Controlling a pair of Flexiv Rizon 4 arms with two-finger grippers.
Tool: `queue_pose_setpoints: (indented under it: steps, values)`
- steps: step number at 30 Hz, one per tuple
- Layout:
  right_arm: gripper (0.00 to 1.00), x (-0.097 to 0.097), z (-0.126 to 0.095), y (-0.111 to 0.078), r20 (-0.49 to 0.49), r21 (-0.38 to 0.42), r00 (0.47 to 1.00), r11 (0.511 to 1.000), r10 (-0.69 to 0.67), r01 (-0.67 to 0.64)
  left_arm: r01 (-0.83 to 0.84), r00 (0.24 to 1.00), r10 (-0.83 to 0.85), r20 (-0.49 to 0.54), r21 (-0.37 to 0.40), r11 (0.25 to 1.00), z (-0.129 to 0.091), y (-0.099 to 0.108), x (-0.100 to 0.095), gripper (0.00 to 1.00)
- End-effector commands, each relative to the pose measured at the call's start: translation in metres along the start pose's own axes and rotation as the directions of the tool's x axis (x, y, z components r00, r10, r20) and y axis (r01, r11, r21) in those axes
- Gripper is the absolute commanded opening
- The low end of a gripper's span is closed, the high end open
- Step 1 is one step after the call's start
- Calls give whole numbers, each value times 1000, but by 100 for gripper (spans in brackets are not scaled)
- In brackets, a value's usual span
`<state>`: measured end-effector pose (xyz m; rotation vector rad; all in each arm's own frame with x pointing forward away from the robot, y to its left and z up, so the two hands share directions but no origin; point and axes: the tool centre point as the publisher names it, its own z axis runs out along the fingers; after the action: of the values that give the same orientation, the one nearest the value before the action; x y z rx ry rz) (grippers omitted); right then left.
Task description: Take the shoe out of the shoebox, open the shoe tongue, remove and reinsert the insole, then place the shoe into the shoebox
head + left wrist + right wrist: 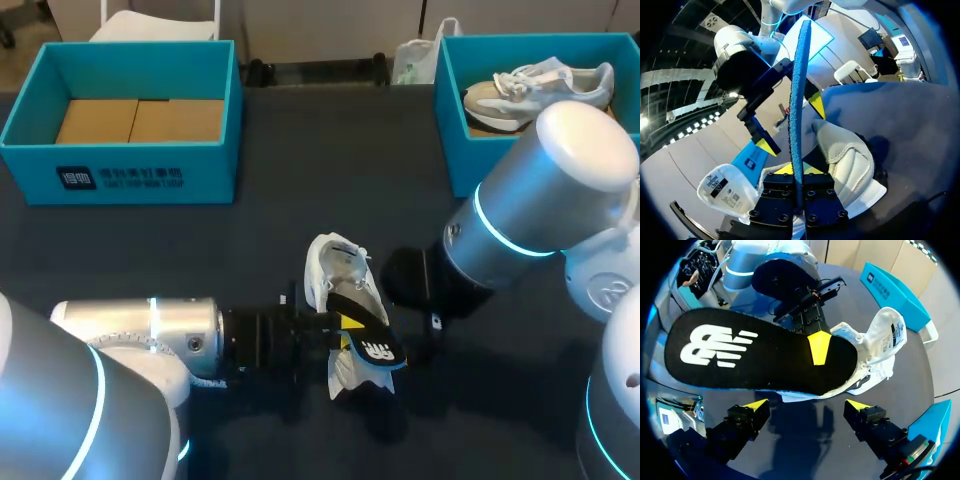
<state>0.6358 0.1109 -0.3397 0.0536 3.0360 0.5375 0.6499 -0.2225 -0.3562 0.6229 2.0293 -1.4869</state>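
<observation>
A white shoe (338, 272) lies on the dark table, its tongue folded out. My left gripper (335, 330) is shut on the heel end of the black insole (368, 338), which has a white logo and a blue underside, and holds it just above the shoe. In the left wrist view the insole (797, 115) stands edge-on between the left gripper (799, 172) fingers, with the shoe (847, 160) behind it. My right gripper (806, 407) is open just below the insole (755, 355), with nothing between its fingers. The shoe (880, 347) lies beyond.
A teal shoebox (120, 160) with brown cardboard inside stands at the back left. A second teal box (455, 150) at the back right holds another pale shoe (535, 88). A white bag (415, 60) sits behind it.
</observation>
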Motion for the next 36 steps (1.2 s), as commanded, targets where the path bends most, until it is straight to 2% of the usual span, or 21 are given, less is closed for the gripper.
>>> queue_pose_setpoints:
  steps: [1, 5, 6, 7, 11, 17, 31, 36]
  values:
    - [100, 1, 0, -1, 2, -2, 1000, 1000, -1, 1, 9, 1000, -10, -20, -33, 999, 3, 5, 4, 0]
    - [100, 1, 0, -1, 2, -2, 1000, 1000, -1, 1, 29, 1000, -29, -5, -27, 999, -2, 4, 1, 0]
    - [100, 1, 0, -1, 2, -2, 1000, 1000, -1, 1, 31, 1000, -31, -4, -25, 999, -3, 3, 0, 12]
    - [100, 1, 0, -1, 2, -2, 1000, 1000, -1, 1, 31, 1000, -31, -3, -23, 999, -4, 2, -1, 17]
    - [100, 1, 0, -1, 2, -2, 1000, 1000, -1, 1, 29, 1000, -29, 2, -11, 1000, -6, -6, -3, 19]
    - [100, 1, 0, -1, 2, -2, 1000, 1000, -1, 1, 49, 999, -49, 15, 30, 998, -8, -19, -6, 29]
    - [100, 1, 0, -1, 2, -2, 1000, 1000, -1, 1, 33, 999, -33, -2, 31, 999, 4, -43, -13, 28]
    - [100, 1, 0, -1, 2, -2, 1000, 1000, -1, 1, 24, 999, -23, -37, 25, 999, 10, -49, -16, 28]
